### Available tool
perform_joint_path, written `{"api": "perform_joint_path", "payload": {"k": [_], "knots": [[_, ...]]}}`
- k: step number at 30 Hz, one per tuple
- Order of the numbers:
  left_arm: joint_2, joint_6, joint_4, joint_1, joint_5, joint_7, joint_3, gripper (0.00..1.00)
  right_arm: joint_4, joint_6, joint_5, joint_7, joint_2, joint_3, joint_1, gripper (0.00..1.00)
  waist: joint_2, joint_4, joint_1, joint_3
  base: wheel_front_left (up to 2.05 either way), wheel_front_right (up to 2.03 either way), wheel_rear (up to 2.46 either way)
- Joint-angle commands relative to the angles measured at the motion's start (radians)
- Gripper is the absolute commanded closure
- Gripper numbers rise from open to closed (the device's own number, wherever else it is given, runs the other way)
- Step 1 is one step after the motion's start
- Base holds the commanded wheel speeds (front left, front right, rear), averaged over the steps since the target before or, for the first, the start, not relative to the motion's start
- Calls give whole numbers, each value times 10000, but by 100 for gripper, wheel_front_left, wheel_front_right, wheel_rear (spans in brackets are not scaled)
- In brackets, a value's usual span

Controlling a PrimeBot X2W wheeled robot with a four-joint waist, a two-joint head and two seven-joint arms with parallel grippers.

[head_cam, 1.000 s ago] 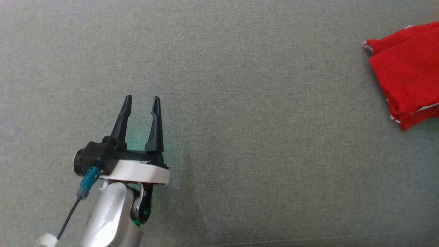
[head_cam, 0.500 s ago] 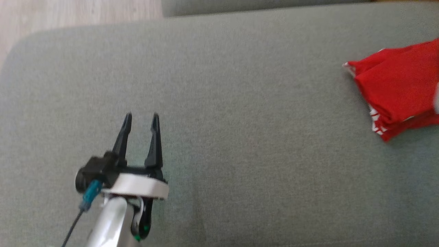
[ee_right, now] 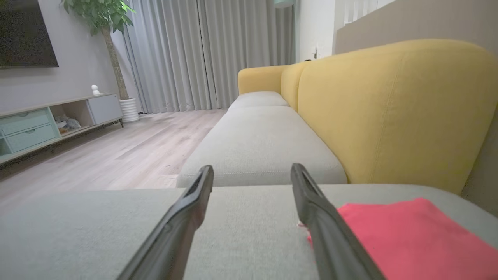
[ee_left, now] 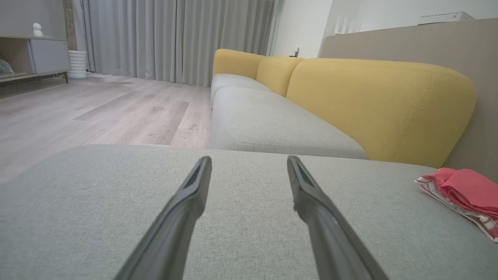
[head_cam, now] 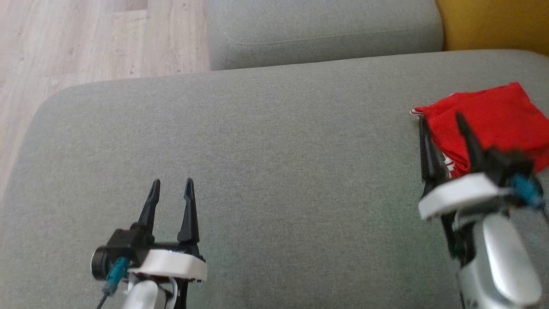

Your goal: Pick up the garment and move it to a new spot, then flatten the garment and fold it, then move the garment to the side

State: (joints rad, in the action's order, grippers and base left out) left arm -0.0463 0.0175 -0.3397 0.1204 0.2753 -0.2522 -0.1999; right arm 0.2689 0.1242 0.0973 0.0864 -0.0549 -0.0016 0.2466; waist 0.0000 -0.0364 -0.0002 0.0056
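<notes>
Grey-and-yellow sofa in a living room
A broad grey seat cushion [head_cam: 274, 141] meets a second grey cushion [head_cam: 321, 30] beyond it, both against yellow backrests [ee_left: 373, 101]. Pale wood floor [head_cam: 85, 43] runs to grey curtains [ee_right: 210, 54], a potted plant [ee_right: 105, 15] and a low cabinet [ee_right: 46, 120].

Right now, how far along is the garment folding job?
Mostly done, it seems. The red garment lies folded in layers at the right end of the grey cushion. Nothing is in hand: the left gripper and right gripper both have jaws open and empty, the right one at the garment's left edge. Left: perhaps only confirming that this spot counts as the side.
</notes>
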Motion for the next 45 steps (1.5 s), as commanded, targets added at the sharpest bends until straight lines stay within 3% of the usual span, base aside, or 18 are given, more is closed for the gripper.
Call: {"api": "perform_joint_path", "payload": {"k": [1,7,13,28,45], "knots": [[-48,-34,340,258,-29,-95,309,0,-357,65,30,135,-28,221,263,0,0,41,2,-32,0,0,0],[-43,-27,256,25,118,-95,285,0,281,65,998,1069,42,697,-692,0,0,120,2,-149,0,0,0],[-41,-21,298,-12,127,-95,303,0,865,65,1193,1429,45,1061,-767,0,0,137,2,-134,0,0,0],[-40,-263,795,-218,279,-95,442,0,1138,65,1284,1660,46,1356,-593,0,0,127,2,-149,0,0,0],[-40,-200,427,-136,912,-95,508,0,1253,65,1170,1683,47,1299,-498,0,0,115,2,-148,0,0,0]]}}
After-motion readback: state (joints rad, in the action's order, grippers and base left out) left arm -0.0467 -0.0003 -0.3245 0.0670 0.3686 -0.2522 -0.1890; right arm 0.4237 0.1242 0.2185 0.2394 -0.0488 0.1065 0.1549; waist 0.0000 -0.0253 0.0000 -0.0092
